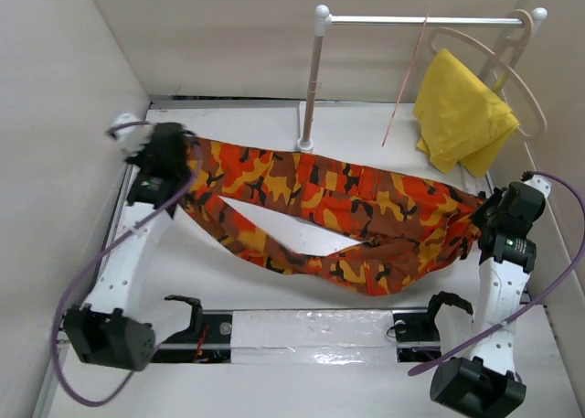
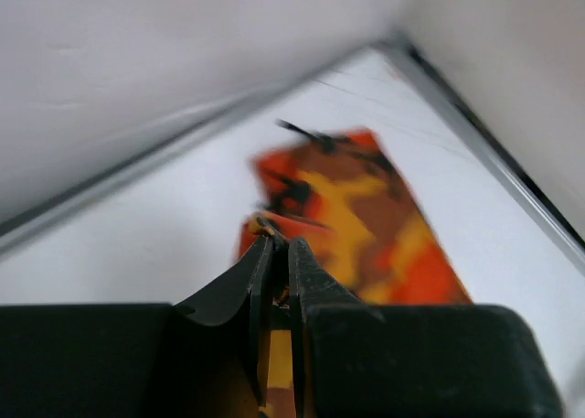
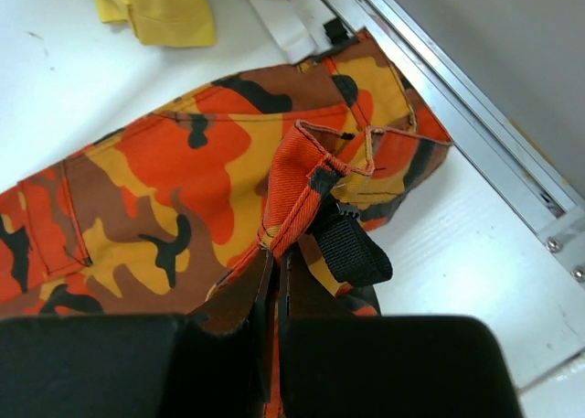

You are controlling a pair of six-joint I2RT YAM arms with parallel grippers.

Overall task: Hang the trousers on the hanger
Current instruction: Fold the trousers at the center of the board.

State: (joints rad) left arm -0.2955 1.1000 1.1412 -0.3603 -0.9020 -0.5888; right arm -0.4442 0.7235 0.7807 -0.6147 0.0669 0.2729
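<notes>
i see the camo trousers (image 1: 347,208) stretched across the worktop (image 1: 228,272), waist right; the pink hanger (image 1: 405,80) hangs from the rail (image 1: 411,20).

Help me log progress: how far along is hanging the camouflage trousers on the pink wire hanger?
Done: both grips look made. The left gripper is shut on a leg end of the orange camouflage fabric trousers, the right gripper on the waistband. In hand: the trousers stretch between the arms over the white table. Remaining: the thin pink wire hanger hangs bare on the white rail.
</notes>
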